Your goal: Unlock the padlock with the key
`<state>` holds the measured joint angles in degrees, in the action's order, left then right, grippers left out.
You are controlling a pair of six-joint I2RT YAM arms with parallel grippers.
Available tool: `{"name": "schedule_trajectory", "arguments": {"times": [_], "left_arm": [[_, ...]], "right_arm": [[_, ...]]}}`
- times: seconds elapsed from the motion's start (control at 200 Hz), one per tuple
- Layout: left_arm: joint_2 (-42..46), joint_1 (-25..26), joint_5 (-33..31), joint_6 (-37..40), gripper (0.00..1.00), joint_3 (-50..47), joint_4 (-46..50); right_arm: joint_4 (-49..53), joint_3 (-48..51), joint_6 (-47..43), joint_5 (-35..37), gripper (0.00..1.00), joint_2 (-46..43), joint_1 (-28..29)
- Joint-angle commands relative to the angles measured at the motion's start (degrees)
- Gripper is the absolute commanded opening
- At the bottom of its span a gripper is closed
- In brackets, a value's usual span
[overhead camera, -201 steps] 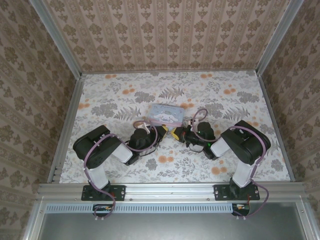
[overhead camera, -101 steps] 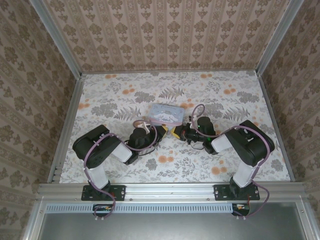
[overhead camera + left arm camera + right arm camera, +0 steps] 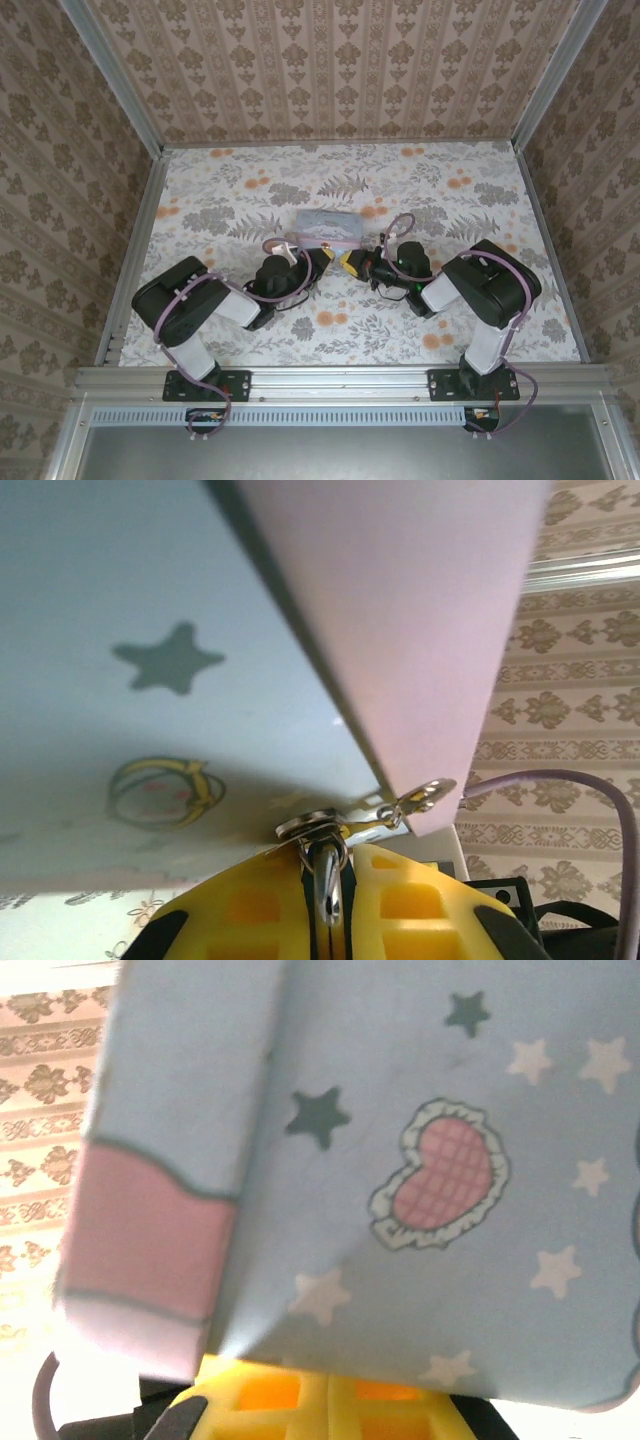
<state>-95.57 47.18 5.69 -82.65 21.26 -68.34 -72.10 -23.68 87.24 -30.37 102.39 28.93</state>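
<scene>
Pinching a thin metal loop [image 3: 325, 892], which cannot be told to be the padlock's or not, the left gripper [image 3: 327, 858] is being held at the tin's [image 3: 200, 600] lower edge beside the hasp [image 3: 424, 796]. The right gripper [image 3: 325, 1392], pressed together, is being held just beside the tin. Open table [image 3: 250, 170] is being offered all round.

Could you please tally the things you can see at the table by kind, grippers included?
Grippers: 2, left gripper and right gripper
Pale blue tin: 1
Small metal loop pinched between the left pads: 1
Total: 4
</scene>
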Motion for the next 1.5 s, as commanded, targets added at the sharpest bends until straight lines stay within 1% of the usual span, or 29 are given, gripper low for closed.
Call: {"name": "schedule_trajectory", "arguments": {"times": [0.0, 0.12, 0.33, 0.4, 0.515, 0.585, 0.675, 0.83, 1.0, 1.17, 1.27, 1.355, 1.49], "left_arm": [[4.7, 3.8, 6.6, 2.9, 0.0, -0.4, -6.4], [4.1, 3.9, 7.5, 1.9, 0.0, 0.6, -6.2], [-1.1, 5.2, 9.2, 0.6, 0.0, 2.5, -6.4], [-2.0, 5.4, 9.6, 0.6, 0.0, 2.9, -6.5], [-2.8, 5.5, 9.9, 0.7, 0.0, 2.4, -6.4], [-2.9, 5.5, 10.1, 0.9, 0.0, 2.0, -6.4], [-3.0, 5.4, 10.5, 0.9, 0.0, 1.9, -6.4], [-4.2, 5.4, 13.4, 0.7, 0.0, 3.1, -6.4], [-5.9, 5.5, 14.4, 0.1, 0.0, 3.4, -6.4], [-6.4, 5.5, 14.2, 0.4, 0.0, 3.4, -6.3], [-6.9, 5.6, 14.2, 0.3, 0.0, 3.4, -6.3], [-7.2, 5.6, 14.4, 0.3, 0.0, 3.9, -6.3], [-8.4, 5.6, 13.6, -0.1, 0.0, 3.8, -6.2]], "right_arm": [[-0.7, -3.0, 0.4, 4.5, 0.0, -0.2, 0.3], [-2.2, -3.6, 0.3, 3.6, 0.0, 0.5, 0.7], [-2.2, -7.3, -1.2, -0.4, 0.0, 1.1, 0.9], [1.6, -8.0, -3.9, -0.9, 0.0, -0.2, 0.2], [11.7, -8.6, -10.3, -0.5, 0.0, -3.8, -0.9], [14.6, -8.8, -12.1, -0.5, 0.0, -5.2, -1.6], [14.3, -9.1, -11.8, -0.9, 0.0, -5.0, -1.8], [14.1, -9.6, -12.0, -1.3, 0.0, -4.4, -2.6], [13.4, -11.4, -11.7, -3.6, 0.0, -5.4, -2.6], [15.7, -10.4, -12.8, -2.1, 0.0, -9.5, -2.6], [18.5, -10.3, -13.6, -0.8, 0.0, -10.1, -2.4], [15.6, -9.4, -12.1, -0.5, 0.0, -8.2, -2.0], [4.2, -7.4, -6.2, -0.4, 0.0, -3.9, -2.0]]}}
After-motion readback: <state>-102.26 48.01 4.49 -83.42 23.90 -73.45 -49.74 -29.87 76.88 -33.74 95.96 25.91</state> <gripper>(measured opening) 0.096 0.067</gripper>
